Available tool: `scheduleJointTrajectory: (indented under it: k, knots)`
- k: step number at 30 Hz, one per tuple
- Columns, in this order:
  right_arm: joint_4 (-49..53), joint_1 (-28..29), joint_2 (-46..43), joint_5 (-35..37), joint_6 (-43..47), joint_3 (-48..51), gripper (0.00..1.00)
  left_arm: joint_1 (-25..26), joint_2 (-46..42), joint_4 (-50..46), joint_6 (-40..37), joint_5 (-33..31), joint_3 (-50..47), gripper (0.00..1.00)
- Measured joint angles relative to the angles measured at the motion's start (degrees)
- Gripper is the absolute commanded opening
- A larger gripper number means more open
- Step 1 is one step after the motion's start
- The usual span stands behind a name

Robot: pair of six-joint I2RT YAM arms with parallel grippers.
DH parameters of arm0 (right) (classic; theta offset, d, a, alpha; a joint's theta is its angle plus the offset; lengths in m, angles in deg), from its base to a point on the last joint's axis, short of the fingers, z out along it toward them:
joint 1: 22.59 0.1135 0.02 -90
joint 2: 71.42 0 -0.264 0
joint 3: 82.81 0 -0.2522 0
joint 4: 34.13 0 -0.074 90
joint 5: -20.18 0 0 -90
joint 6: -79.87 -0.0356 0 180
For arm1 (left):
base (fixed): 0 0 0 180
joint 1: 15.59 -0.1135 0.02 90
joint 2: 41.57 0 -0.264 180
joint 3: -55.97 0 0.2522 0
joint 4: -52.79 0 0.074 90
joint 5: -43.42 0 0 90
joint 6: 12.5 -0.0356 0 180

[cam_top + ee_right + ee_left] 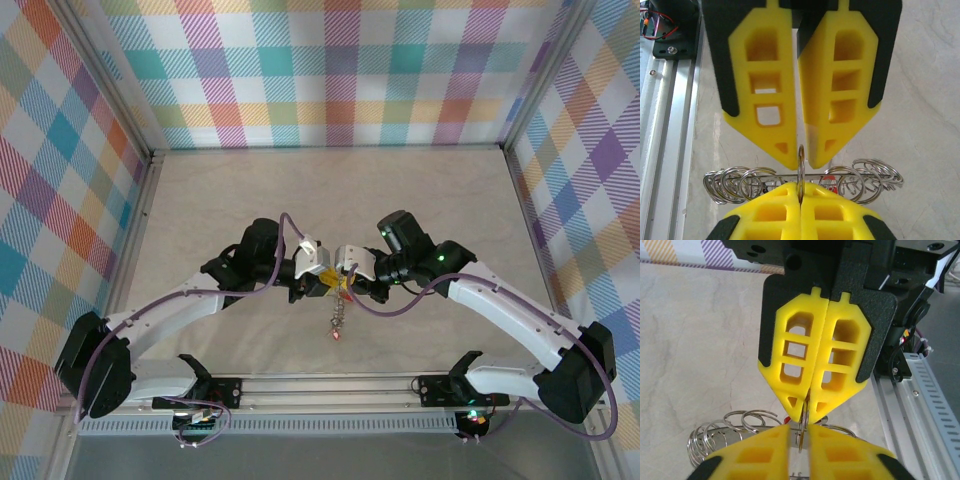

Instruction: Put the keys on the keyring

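**My two grippers meet nose to nose over the keyring**

Mid-table, under the overhead camera: my left gripper (330,282) and my right gripper (346,286) face each other tip to tip above a pale, marble-veined table (250,190). The table is boxed in on three sides by pastel plaid walls (340,70), and an aluminium rail (330,385) runs along the near edge by the arm bases.

From the right wrist, my right gripper's yellow fingers (765,215) are pressed together on the keyring (800,165) — a thin silver ring seen edge-on, standing upright out of the pinch. Opposite, my left gripper's fingers (765,110) stand a narrow slit apart with the ring's upper edge in the gap. I cannot tell whether either of the left gripper's pads touches it.

Just behind the ring runs a cluster of wire loops (740,182), strung in a row, with the red head of a key (829,178) among them. In the overhead view this chain trails from the grippers toward the rail — a red speck at its end.
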Motion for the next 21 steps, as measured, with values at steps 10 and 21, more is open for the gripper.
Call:
scheduleJointTrajectory:
  k: [10, 21]
  knots:
    - [-0.81, 0.00, 0.00, -0.15, -0.22, 0.04, 0.00, 0.37, 0.59, 1.27, 0.76, 0.20, 0.11, 0.16]
    - [-1.60, -0.33, -0.39, -0.15, -1.14, 1.18, 0.11, 0.66, 1.55, 1.33, 1.66, 0.48, 0.63, 0.00]
